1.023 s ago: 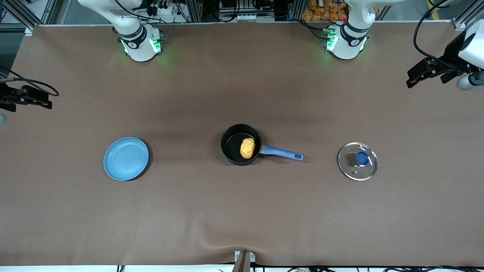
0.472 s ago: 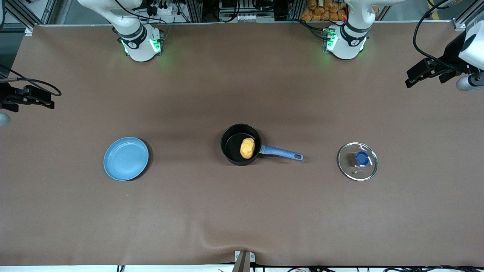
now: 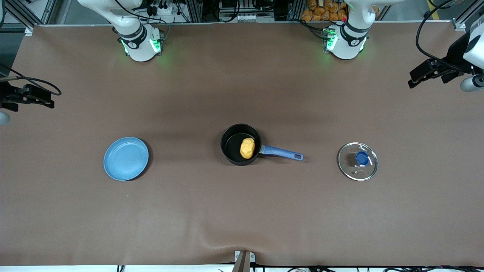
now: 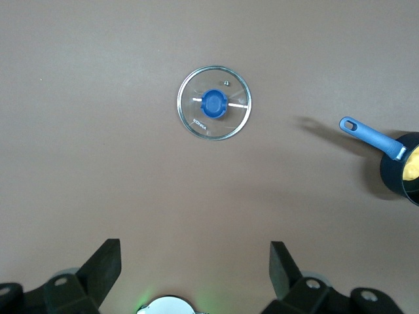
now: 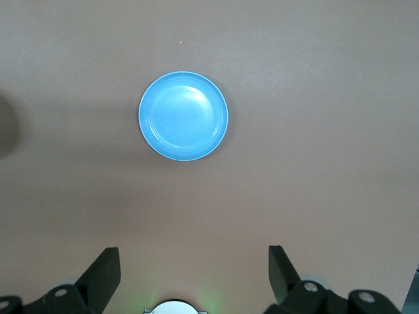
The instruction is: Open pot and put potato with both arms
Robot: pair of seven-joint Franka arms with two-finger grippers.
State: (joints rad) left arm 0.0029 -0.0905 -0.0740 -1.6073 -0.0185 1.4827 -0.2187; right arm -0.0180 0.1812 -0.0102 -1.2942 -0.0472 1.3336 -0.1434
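Black pot [image 3: 240,144] sits mid-bench with its lid off, and the potato [image 3: 247,148] lies inside it against the wall next to the handle [image 3: 281,152]. Glass lid [image 3: 357,161] rests flat toward the left arm's end, well apart from the pot; a blue plate [image 3: 126,158] lies toward the right arm's end. Left gripper [image 3: 423,73] hangs over its end edge of the bench, fingers [image 4: 105,265] apart and empty. Right gripper [image 3: 28,97] hangs over its own end edge, fingers [image 5: 105,267] apart too. Both steps look done. Little risk remains: a low sweep across mid-bench could clip the handle and tip the potato out.
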